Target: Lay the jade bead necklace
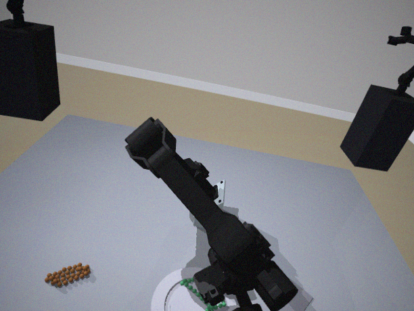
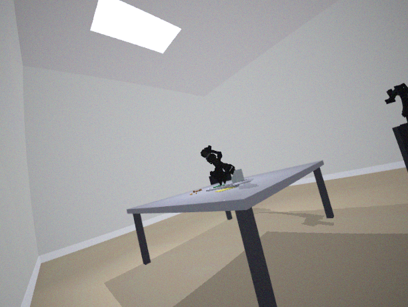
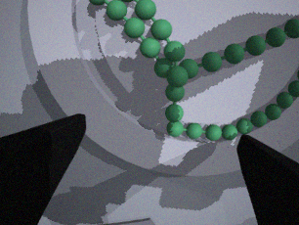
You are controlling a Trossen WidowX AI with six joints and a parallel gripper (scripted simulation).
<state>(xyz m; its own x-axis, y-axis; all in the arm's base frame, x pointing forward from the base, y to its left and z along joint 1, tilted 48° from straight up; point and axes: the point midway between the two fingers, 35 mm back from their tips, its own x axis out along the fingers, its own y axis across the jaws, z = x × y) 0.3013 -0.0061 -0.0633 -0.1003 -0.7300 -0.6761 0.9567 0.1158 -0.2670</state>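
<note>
The round bead board (image 1: 158, 293) (image 3: 51, 80) is pale, with a circular groove. The green jade necklace (image 1: 191, 288) (image 2: 218, 186) (image 3: 212, 132) lies loose on it. In the wrist view two strands come close together at upper left, meet in a bunch near the middle, and spread into a wider loop to the right. The lower beads are near the groove's edge; I cannot tell if any sit in it. My gripper (image 3: 162, 132) (image 2: 222, 184) is open and empty, over the board, its right finger just beside the lower strand. The arm hides much of the board in the top view.
A bunched orange bead string (image 1: 69, 275) (image 2: 197, 191) lies on the table (image 1: 111, 216) (image 2: 187, 203), left of the board in the top view. The exterior view shows a yellow flat thing (image 2: 225, 189) beside the board and an upright grey panel (image 2: 238, 175) behind it.
</note>
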